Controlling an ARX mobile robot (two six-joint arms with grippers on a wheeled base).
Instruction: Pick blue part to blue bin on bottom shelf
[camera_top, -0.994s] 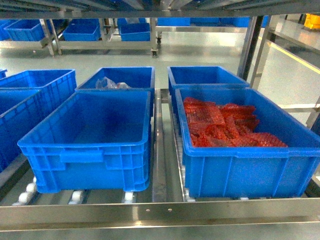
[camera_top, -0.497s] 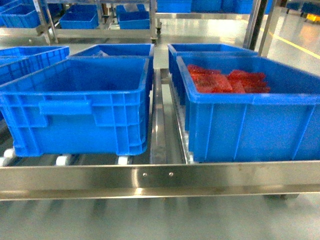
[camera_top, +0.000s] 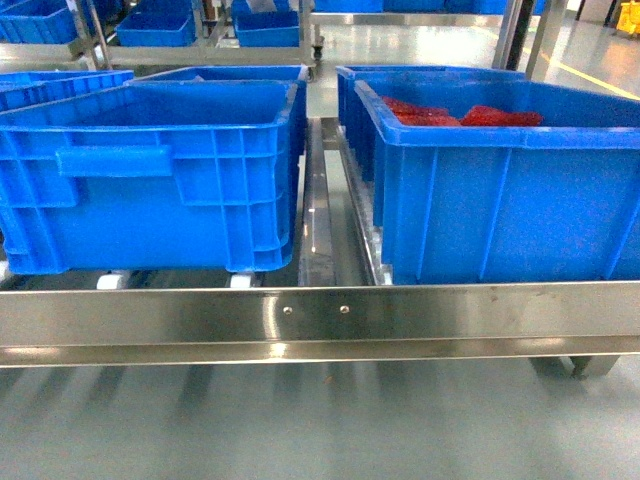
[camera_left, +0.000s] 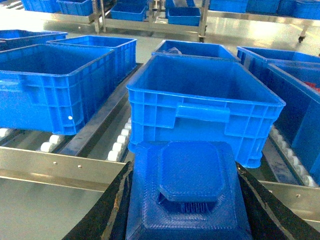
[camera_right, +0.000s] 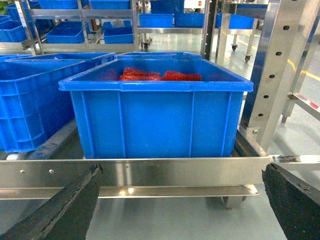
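Two blue bins are seen at the front of the bottom shelf (camera_top: 320, 318) in the head view, set on white rollers behind the flat steel front rail. At the far left, part of another blue crate (camera_left: 50, 90) is caught by the left wrist camera, standing on its own roller track. Next to it, the empty blue bin (camera_top: 160, 170) is placed, open-topped, with a moulded handle on its near wall; the same bin (camera_left: 202, 105) is viewed by the left wrist camera directly beyond the gripper. The blue part (camera_left: 187, 190), a ribbed square block with a raised octagonal top, is held between the dark fingers of the left gripper (camera_left: 185, 200), which are closed against its two sides; the part is kept in front of the rail, outside the bin. A steel channel (camera_top: 325, 220) is seen between the two front bins. To the right, the second blue bin (camera_top: 500, 190) is filled with red mesh-like pieces (camera_top: 460, 115). The right gripper (camera_right: 182, 200) is shown with its fingers spread wide apart and nothing between them, facing that bin (camera_right: 155, 115) from just before the rail. Further blue bins are visible on racks behind.
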